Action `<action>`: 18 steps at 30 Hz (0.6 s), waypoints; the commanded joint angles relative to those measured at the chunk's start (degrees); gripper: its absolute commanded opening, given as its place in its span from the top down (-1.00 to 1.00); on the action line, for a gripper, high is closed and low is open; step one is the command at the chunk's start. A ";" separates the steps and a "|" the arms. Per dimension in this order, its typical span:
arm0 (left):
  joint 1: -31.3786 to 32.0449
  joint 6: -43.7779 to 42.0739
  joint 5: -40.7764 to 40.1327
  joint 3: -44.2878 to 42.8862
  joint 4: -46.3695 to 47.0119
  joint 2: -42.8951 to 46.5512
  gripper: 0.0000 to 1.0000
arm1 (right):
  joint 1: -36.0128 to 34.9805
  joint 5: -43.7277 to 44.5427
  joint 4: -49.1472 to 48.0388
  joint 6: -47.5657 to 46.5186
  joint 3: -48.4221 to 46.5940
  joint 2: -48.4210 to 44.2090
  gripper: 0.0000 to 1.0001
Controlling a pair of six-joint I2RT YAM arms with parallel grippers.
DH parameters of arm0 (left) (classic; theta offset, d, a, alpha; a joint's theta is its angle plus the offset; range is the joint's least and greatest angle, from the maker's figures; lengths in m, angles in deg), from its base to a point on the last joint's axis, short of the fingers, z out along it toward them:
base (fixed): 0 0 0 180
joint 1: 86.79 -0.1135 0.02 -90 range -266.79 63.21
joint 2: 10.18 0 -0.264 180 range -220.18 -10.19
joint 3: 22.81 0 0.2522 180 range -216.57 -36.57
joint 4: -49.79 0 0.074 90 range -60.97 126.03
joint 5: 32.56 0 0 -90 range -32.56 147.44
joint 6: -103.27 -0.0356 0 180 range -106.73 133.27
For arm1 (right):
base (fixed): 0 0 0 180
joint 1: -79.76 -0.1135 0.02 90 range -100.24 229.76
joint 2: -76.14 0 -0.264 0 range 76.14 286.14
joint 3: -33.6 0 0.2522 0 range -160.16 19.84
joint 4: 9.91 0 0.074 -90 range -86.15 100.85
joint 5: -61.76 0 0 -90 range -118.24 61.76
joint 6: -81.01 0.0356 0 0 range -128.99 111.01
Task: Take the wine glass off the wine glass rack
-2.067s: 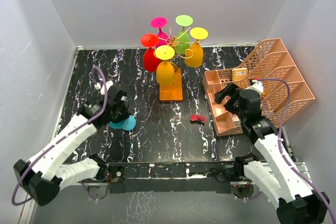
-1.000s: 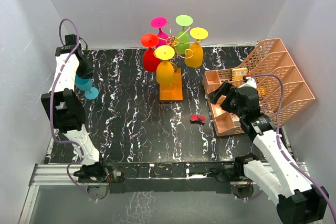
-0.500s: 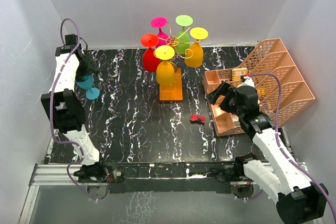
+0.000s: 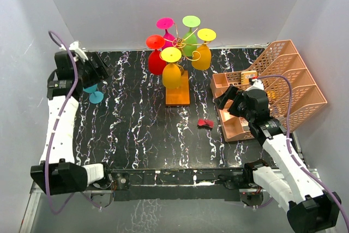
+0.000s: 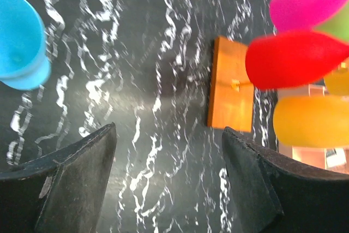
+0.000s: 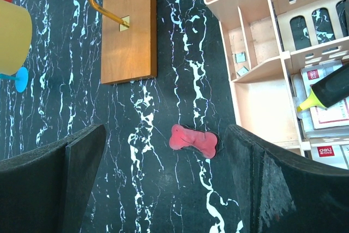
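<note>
From the top view, the blue wine glass is seen down on the table near the left edge, well apart from the wine glass rack, where five other glasses are hung. Half a second ago its bowl was held by the left gripper. Now the glass is let go, and the gripper is seen pulled back just beside it. The glass is kept in the same spot, and the left arm is bent in a new way. It cannot be told if the glass is standing or lying. The right gripper is seen by the peach organiser, hardly moved at all. In the left wrist view, the left gripper is spread wide and nothing is held. The blue wine glass is seen at the upper left, outside the fingers, and the wooden base of the rack is seen further off. In the right wrist view, the right gripper is spread wide too, with nothing held. A small red bone-shaped thing is seen on the table below it.
</note>
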 commanded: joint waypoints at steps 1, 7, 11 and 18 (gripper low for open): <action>2.60 2.79 7.91 11.28 8.53 5.10 -0.53 | 0.02 -0.39 -2.95 -1.45 -1.38 -0.70 -1.00; 9.74 2.64 9.58 25.43 17.15 10.32 -0.70 | 0.03 -4.52 -3.22 -1.66 -5.02 1.96 -1.00; 10.56 -0.56 9.55 28.43 19.08 10.97 -0.80 | 0.07 -5.65 -3.24 -1.68 -9.14 3.62 -0.98; 10.63 -3.82 10.28 32.93 23.06 14.26 -0.85 | -0.06 -23.32 -6.46 0.90 -17.98 9.82 -0.98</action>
